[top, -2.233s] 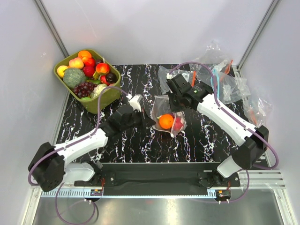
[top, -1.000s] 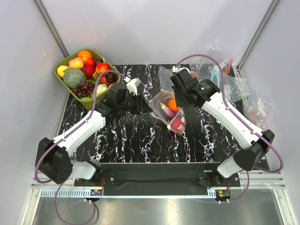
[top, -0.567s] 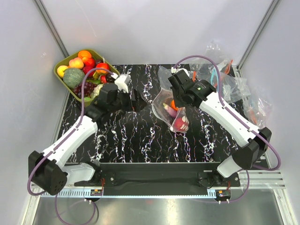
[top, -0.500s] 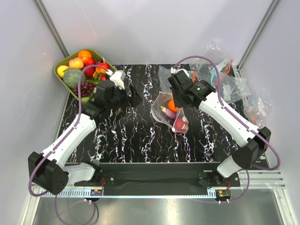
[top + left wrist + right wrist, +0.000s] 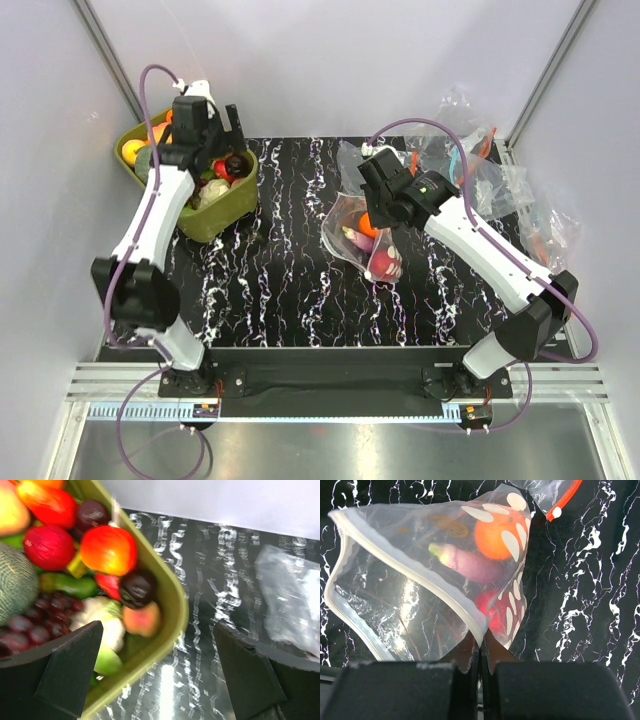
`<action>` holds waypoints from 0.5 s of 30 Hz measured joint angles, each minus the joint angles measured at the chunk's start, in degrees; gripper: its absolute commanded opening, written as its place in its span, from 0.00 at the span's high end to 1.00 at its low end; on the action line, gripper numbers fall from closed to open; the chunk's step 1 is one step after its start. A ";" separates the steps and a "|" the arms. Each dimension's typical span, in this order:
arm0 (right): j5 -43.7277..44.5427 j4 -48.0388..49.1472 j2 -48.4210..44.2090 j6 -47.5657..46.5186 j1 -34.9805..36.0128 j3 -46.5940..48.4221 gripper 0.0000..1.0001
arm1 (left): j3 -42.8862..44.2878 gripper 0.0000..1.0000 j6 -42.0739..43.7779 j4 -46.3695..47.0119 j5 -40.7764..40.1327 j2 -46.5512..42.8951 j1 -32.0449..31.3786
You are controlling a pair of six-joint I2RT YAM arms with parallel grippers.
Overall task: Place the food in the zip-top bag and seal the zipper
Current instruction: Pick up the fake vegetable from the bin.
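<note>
Clamping the zipper (image 5: 472,622), the right gripper (image 5: 480,655) holds the zip-top bag (image 5: 385,600), food (image 5: 492,535) inside. The left gripper (image 5: 159,672) gapes above the olive-green tub (image 5: 172,607).

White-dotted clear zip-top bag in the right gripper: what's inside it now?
A round orange fruit, a purple eggplant-like piece and a red piece partly hidden by white dots on the bag. Anything beneath them cannot be seen.

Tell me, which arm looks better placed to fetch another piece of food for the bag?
Probably the left: its open left gripper hovers over the green tub of food, while the right gripper is shut on the dotted bag at its rim, holding its mouth open.
</note>
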 measured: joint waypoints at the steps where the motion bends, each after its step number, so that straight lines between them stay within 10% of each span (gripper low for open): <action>1: -0.15 0.00 -0.02 -0.02 -0.02 0.00 1.00 | 2.38 0.01 0.70 -0.96 -0.74 2.19 0.55; 15: -0.68 -1.03 -0.35 -0.37 -0.02 0.00 1.00 | 24.76 0.01 6.54 -6.78 -6.58 30.91 4.72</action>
